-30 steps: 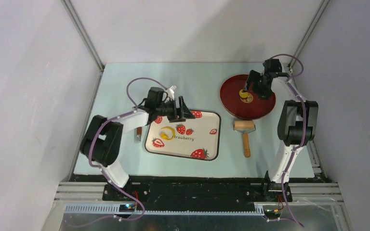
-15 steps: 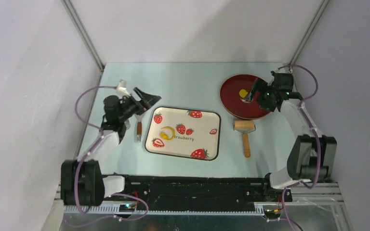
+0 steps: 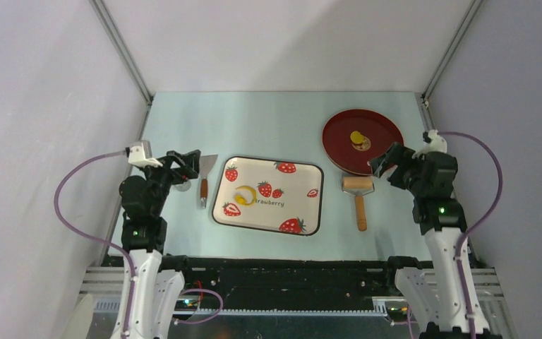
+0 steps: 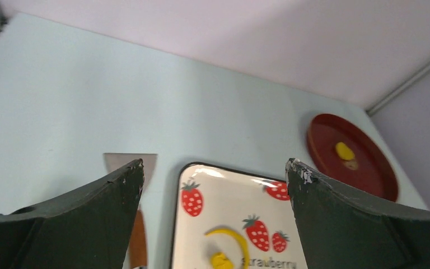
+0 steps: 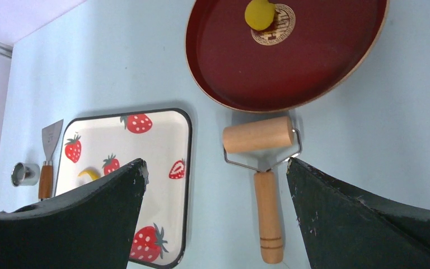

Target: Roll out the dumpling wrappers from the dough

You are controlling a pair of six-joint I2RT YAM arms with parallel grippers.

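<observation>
The yellow dough (image 3: 245, 194) lies as a curved strip with a small lump on the strawberry-print tray (image 3: 298, 192), also seen in the left wrist view (image 4: 221, 260). One yellow dough lump rests on the red plate (image 3: 387, 134), beside a printed tan emblem. My left gripper (image 3: 183, 168) hovers open left of the tray, above the scraper (image 3: 205, 173). My right gripper (image 3: 387, 166) hangs open by the plate's near right rim, holding nothing.
A wooden rolling pin (image 3: 358, 194) lies right of the tray, in front of the plate, handle toward me (image 5: 269, 213). A small metal ring cutter (image 5: 25, 174) stands left of the scraper's handle (image 5: 46, 180). Grey walls close in both sides and the back.
Both arms have risen, the left moving left and the right back toward the near edge. The left gripper left the tray's far edge, the right gripper left the plate, and both opened wider.
</observation>
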